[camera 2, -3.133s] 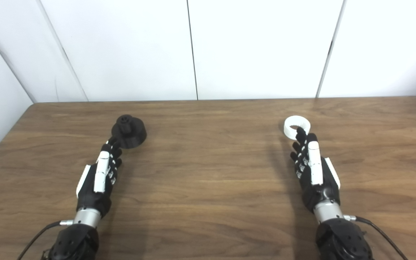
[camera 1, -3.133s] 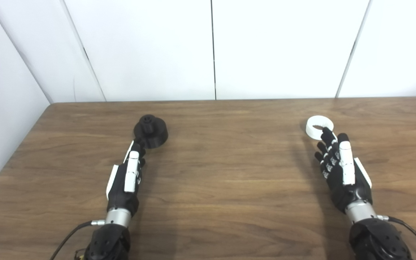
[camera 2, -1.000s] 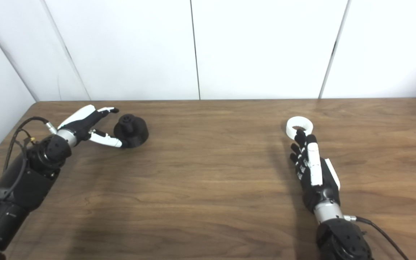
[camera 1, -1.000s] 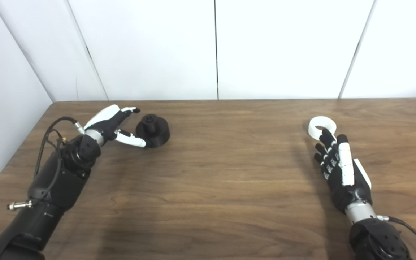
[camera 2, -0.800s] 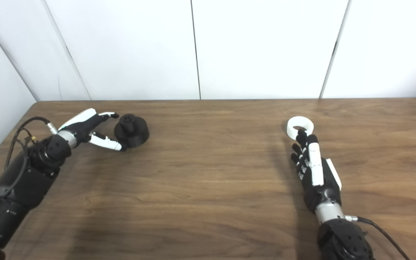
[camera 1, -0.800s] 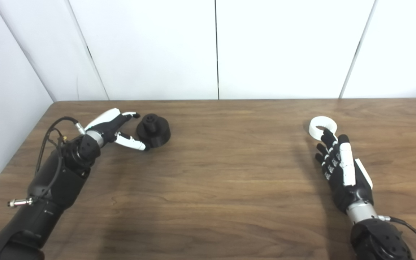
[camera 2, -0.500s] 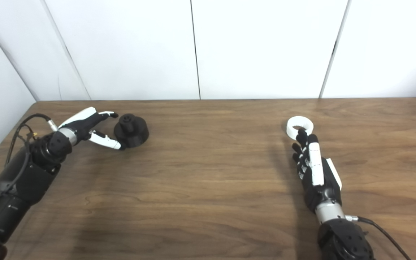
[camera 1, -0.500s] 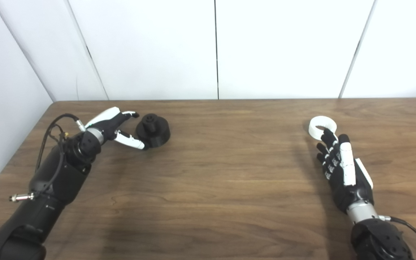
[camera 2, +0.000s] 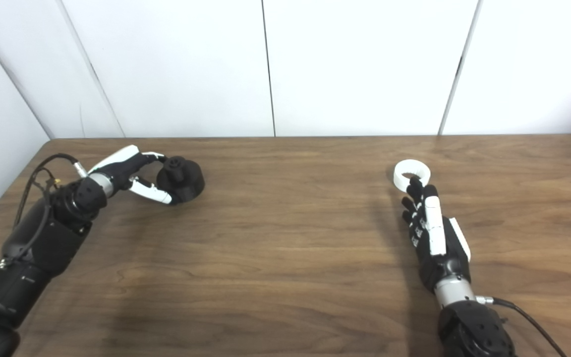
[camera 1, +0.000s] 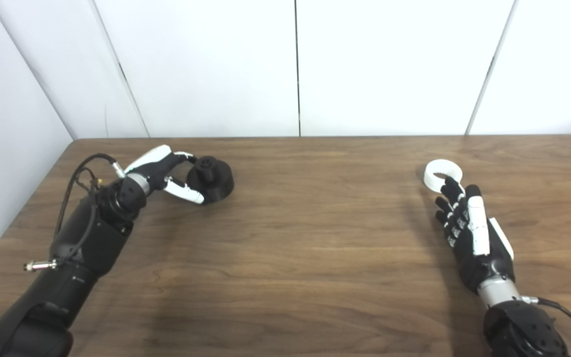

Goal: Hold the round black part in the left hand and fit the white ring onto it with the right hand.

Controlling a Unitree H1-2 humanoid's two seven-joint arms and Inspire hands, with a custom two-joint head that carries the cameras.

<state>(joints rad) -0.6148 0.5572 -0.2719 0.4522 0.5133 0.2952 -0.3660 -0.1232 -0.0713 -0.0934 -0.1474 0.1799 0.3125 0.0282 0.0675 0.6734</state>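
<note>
White wall panels stand behind a brown wooden desk (camera 1: 295, 238) that carries only two loose things, each set on the side of the hand meant to deal with it. Over at the far left sits the round black part (camera 1: 210, 178), flat on its wide base with its small knob pointing up, which is how it needs to face if a ring is to drop over that knob. The left hand (camera 1: 162, 172) reaches in from the side, low over the wood, its fingers (camera 1: 186, 158) curving round the back of the part and its thumb (camera 1: 184, 191) running along the near edge. So the hand brackets the part rather than clamping it: fingers and thumb are spread apart, and although the tips look to be at or touching the rim, the part rests on the desk and nothing is lifted. I judge this to be the start of the grasp, with the closing squeeze yet to be made.

At the far right lies the white ring (camera 1: 443, 174), flat on the wood with its hole facing up, well apart from the black part. The right hand (camera 1: 469, 228) hovers just short of it, palm facing inward and fingers stretched out, the fingertips above the desk and not touching the ring — holding nothing, it seems placed to wait its turn.
</note>
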